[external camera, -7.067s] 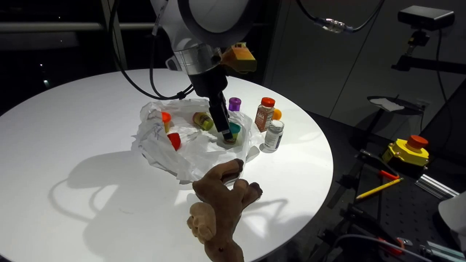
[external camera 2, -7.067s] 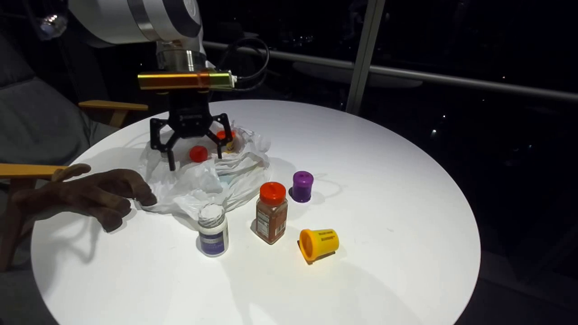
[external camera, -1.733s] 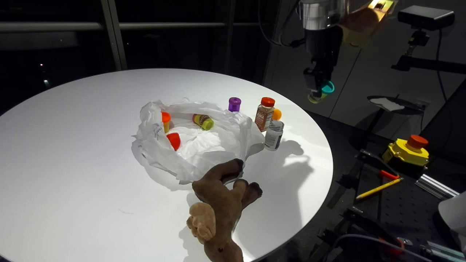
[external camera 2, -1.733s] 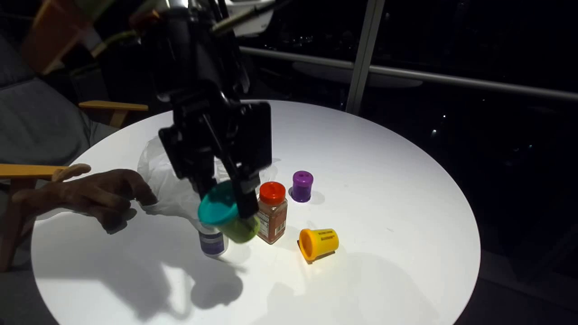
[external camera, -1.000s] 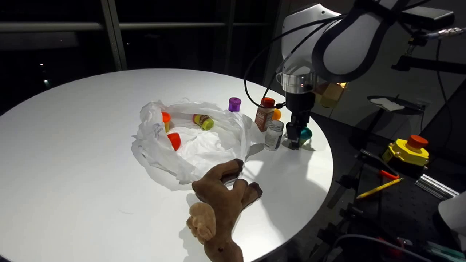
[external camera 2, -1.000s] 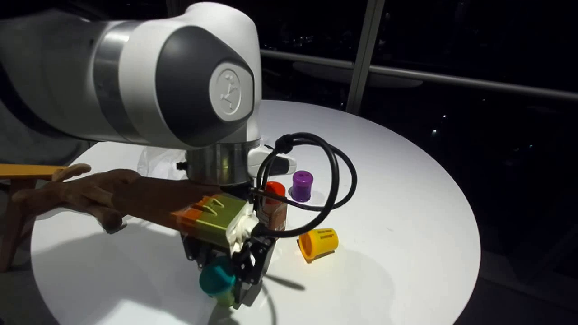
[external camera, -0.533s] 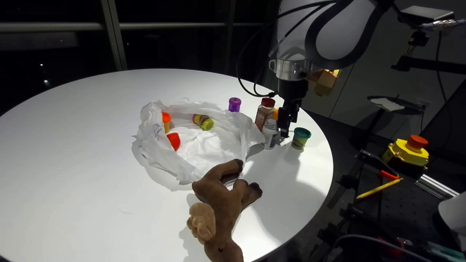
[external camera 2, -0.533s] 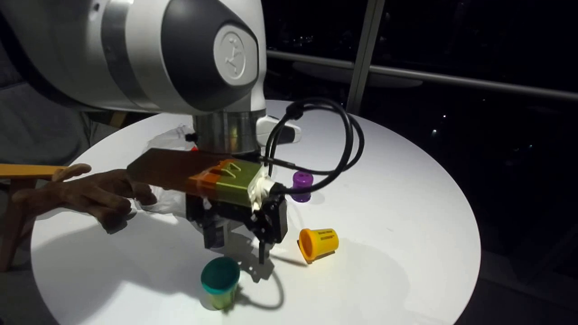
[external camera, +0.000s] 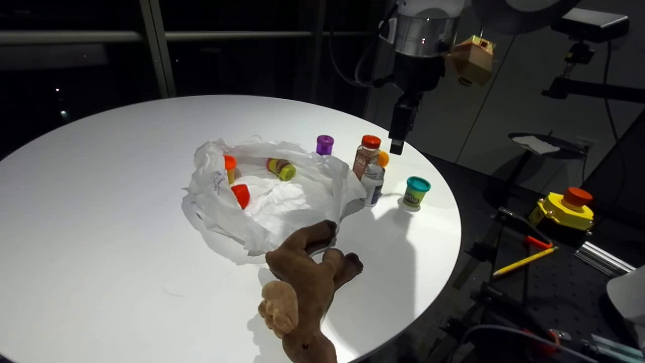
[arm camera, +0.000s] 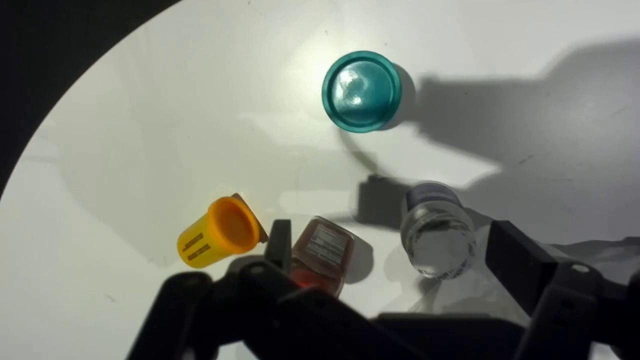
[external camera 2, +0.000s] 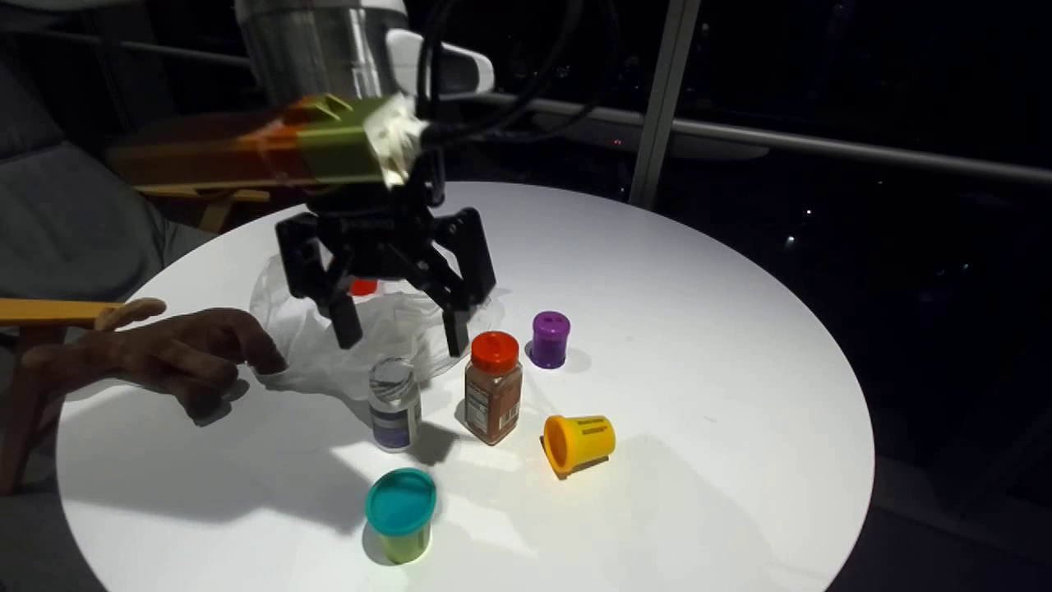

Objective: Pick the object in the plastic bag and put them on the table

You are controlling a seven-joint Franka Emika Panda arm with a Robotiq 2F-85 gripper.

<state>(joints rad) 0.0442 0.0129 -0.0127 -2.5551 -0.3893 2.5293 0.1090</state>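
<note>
Black pincer hangs empty above the table, jaws wide.

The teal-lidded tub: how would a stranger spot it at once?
On the round white table, find the crumpled plastic bag, then the white bottle beside it. Past that bottle, nearer the table's edge, stands a small green tub. Its teal lid sets it apart from the red-capped jar nearby.

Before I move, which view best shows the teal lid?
The wrist view: it looks down on the teal lid, its whole round top uncovered. Both exterior views show it slantwise, on the upright Play-Doh tub.
</note>
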